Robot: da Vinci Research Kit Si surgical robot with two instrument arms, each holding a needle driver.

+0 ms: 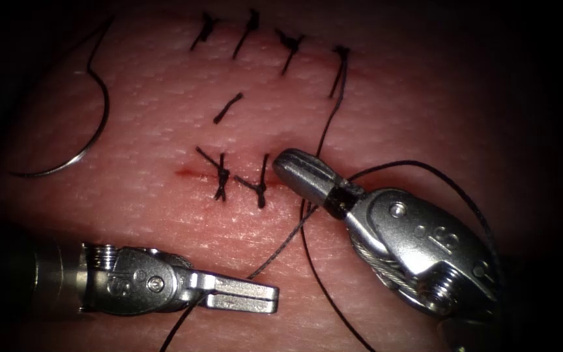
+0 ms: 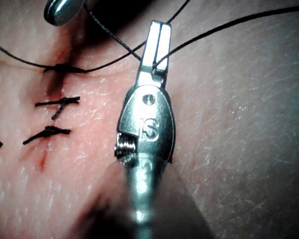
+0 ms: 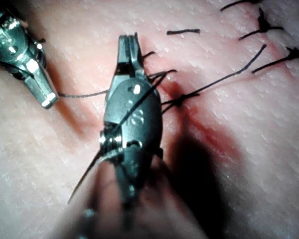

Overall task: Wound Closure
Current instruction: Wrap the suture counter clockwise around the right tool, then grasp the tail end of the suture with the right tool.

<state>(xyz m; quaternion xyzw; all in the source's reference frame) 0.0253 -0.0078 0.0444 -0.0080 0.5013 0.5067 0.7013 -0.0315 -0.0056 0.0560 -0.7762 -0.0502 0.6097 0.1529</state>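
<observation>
The curved needle (image 1: 91, 133) lies loose on the tissue (image 1: 425, 98) far to the left, in neither tool and not in the tissue. My left tool (image 1: 270, 298) (image 2: 159, 29) lies low in front of the cut (image 1: 187, 173), its jaws shut on the thread (image 1: 281, 246) (image 2: 229, 22). My right tool (image 1: 286, 163) (image 3: 128, 41) rests its shut tip on the tissue just right of the two lower stitches, with nothing seen between its jaws. A loop of thread (image 1: 425, 166) drapes over its wrist. The thread runs up to the far-right stitch (image 1: 340, 62).
Several dark stitches (image 1: 249, 26) cross the upper cut line, and two knotted ones (image 1: 221, 173) cross the lower cut. A short cut end of thread (image 1: 228, 108) lies between the rows. A little red fluid marks the cut's left end.
</observation>
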